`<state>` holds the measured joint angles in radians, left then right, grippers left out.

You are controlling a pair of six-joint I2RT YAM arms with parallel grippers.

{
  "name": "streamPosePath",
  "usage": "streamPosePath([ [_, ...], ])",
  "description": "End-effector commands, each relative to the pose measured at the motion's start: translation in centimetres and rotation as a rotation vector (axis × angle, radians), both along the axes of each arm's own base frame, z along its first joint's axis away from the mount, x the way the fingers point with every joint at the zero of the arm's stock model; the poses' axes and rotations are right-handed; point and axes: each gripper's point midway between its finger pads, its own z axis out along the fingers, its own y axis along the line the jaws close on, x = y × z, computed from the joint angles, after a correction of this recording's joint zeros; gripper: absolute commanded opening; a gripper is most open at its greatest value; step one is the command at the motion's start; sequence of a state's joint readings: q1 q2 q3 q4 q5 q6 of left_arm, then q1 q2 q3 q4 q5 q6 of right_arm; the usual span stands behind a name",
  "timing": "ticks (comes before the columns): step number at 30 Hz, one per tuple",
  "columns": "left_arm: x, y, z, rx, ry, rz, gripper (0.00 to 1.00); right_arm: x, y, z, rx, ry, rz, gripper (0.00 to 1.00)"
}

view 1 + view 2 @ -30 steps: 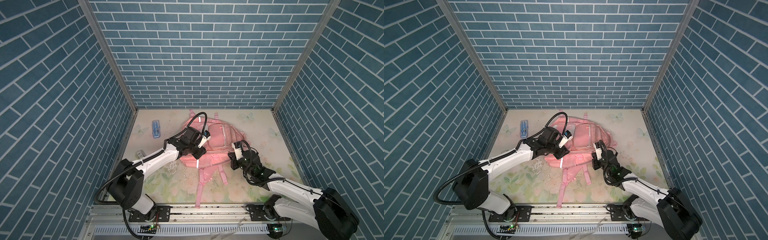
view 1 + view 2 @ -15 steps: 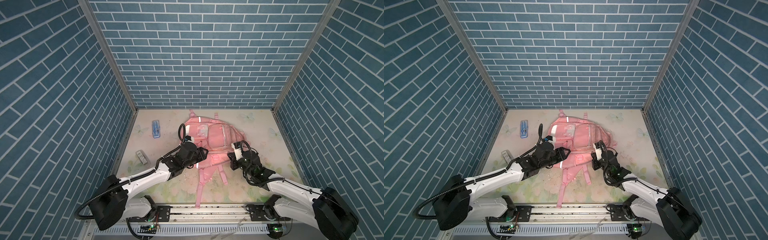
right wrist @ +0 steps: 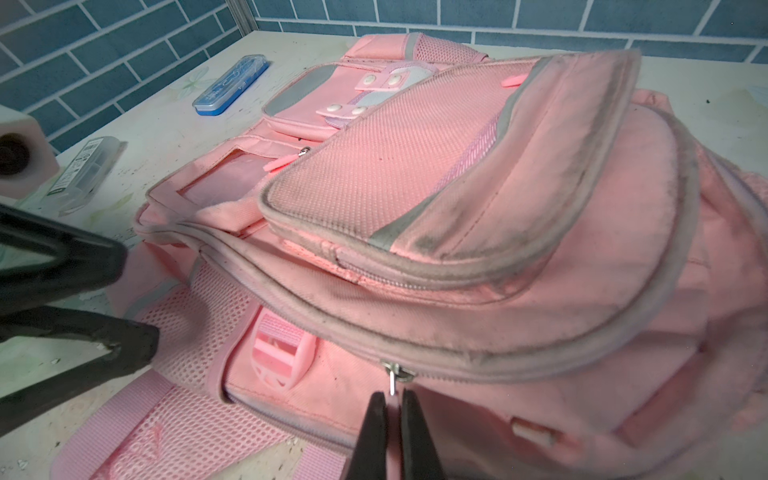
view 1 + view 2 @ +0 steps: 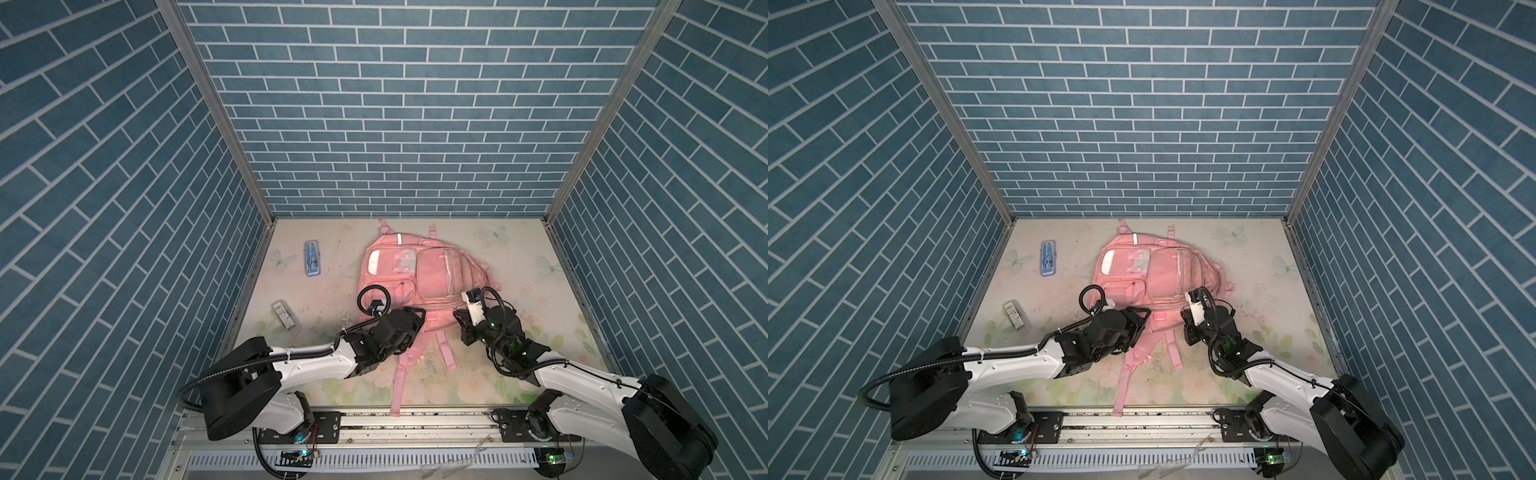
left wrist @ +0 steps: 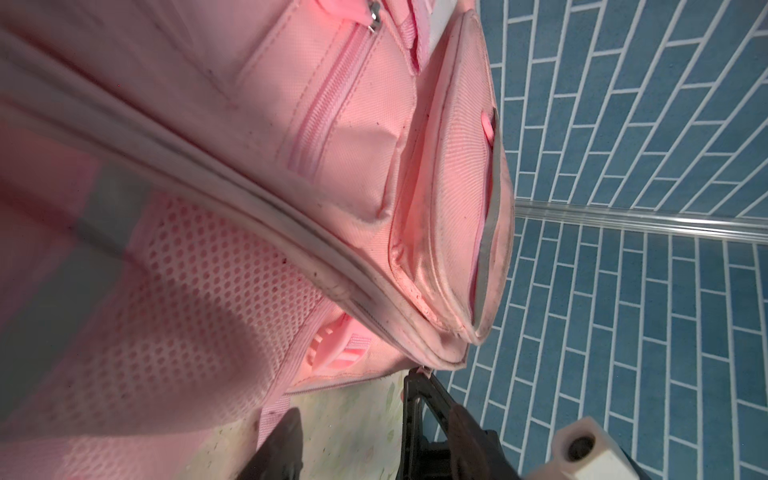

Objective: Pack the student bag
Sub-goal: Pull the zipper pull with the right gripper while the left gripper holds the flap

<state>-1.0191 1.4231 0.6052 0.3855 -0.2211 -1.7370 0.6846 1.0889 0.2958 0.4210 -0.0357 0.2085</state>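
The student bag (image 4: pixel 428 274) (image 4: pixel 1163 278) is a large pink backpack lying flat mid-table, its straps trailing toward the front edge. My left gripper (image 4: pixel 419 316) (image 4: pixel 1142 316) is low at the bag's near edge. In the left wrist view it (image 5: pixel 355 395) is open with only table between its fingers, and neither fingertip (image 5: pixel 415 376) touches the bag's bottom seam. My right gripper (image 3: pixel 392 397) (image 4: pixel 458 324) is shut on the metal zipper pull (image 3: pixel 392 380) of the main zipper at the bag's near right corner (image 3: pixel 457 187).
A blue pencil case (image 4: pixel 312 258) (image 4: pixel 1048 259) (image 3: pixel 232 85) lies at the back left. A clear labelled box (image 4: pixel 286 318) (image 4: pixel 1017 316) (image 3: pixel 83 170) lies nearer, by the left wall. One pink strap (image 4: pixel 399 374) reaches the front rail.
My left arm has swung back from over the bag's top down to its near edge, and its jaws have opened wider. The right gripper has stayed on the zipper pull.
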Motion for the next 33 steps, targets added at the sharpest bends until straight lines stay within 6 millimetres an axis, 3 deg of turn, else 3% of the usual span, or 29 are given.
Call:
streamPosePath([
  [1,1.5,0.4,0.4,-0.06,-0.031,0.087,0.57,-0.5,1.0,1.1,0.025,-0.043,0.063,0.0],
  [5,3.1,1.5,-0.5,-0.066,-0.046,0.139,0.57,-0.6,1.2,1.0,0.03,-0.027,0.07,0.0],
  [11,4.5,-0.2,-2.6,-0.085,-0.03,0.082,0.53,-0.4,1.4,0.9,0.02,-0.006,0.07,0.0],
  [13,4.7,-0.1,-3.2,-0.102,-0.021,0.081,0.45,-0.3,1.5,1.1,0.022,-0.006,0.068,0.0],
  [17,5.2,0.6,-3.3,-0.096,-0.033,0.061,0.15,0.2,0.9,1.2,0.016,-0.003,0.016,0.0],
  [20,5.3,1.4,-3.1,-0.054,-0.036,0.023,0.0,0.8,-0.2,1.7,0.005,-0.019,-0.053,0.0],
  [26,5.0,3.5,-3.4,0.023,-0.029,-0.108,0.0,2.0,-3.5,2.8,-0.036,-0.063,-0.179,0.0],
  [33,5.4,4.5,-2.5,0.261,-0.097,-0.309,0.0,4.6,-9.8,3.9,-0.099,-0.093,-0.449,0.0],
])
